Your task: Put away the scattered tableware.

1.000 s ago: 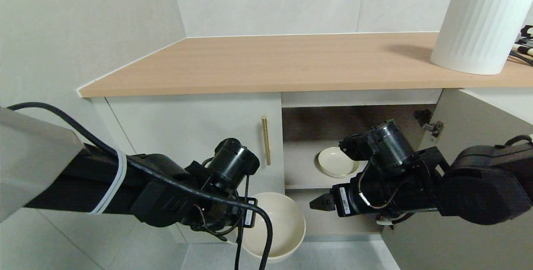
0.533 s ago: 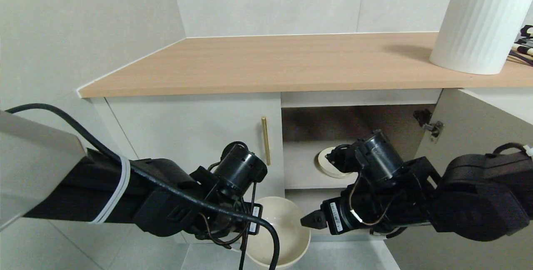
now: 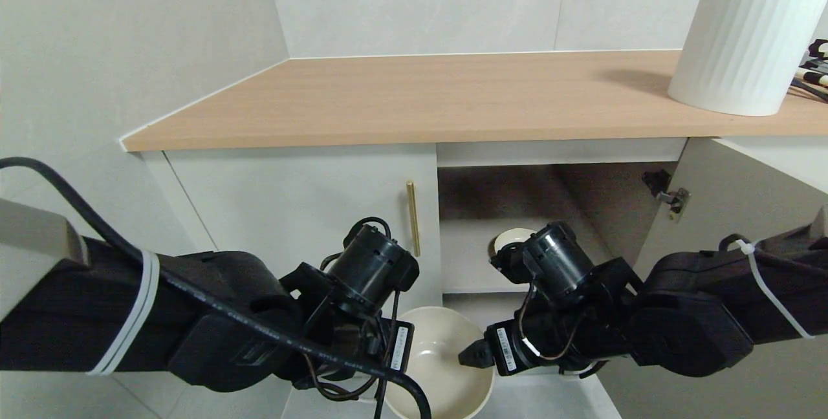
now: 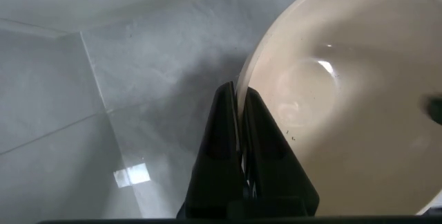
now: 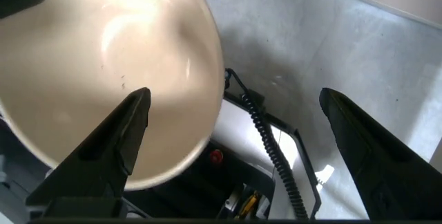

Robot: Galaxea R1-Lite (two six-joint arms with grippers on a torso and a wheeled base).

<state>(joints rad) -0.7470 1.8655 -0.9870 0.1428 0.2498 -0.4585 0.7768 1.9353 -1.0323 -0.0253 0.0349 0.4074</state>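
A cream bowl [image 3: 446,367] hangs low in front of the open cabinet, above the tiled floor. My left gripper [image 4: 239,103] is shut on its rim, one finger inside and one outside the bowl [image 4: 345,99]. My right gripper [image 3: 471,357] is at the opposite side of the bowl and stands open [image 5: 235,96]. One of its fingers [image 5: 121,144] is over the inside of the bowl [image 5: 97,58] and the other is outside, so the rim lies between them. A small cream plate [image 3: 514,238] rests on the cabinet shelf, partly hidden by my right wrist.
The right cabinet door [image 3: 711,212] stands open; the left door with a gold handle [image 3: 412,218] is shut. On the wooden counter [image 3: 420,96] stands a tall white ribbed container [image 3: 750,31], with dark utensils [image 3: 815,70] at the far right edge.
The right arm has come down, and both arms have moved toward each other. The bowl has shifted slightly right, and the right gripper has moved left from the cabinet opening to the bowl's rim.
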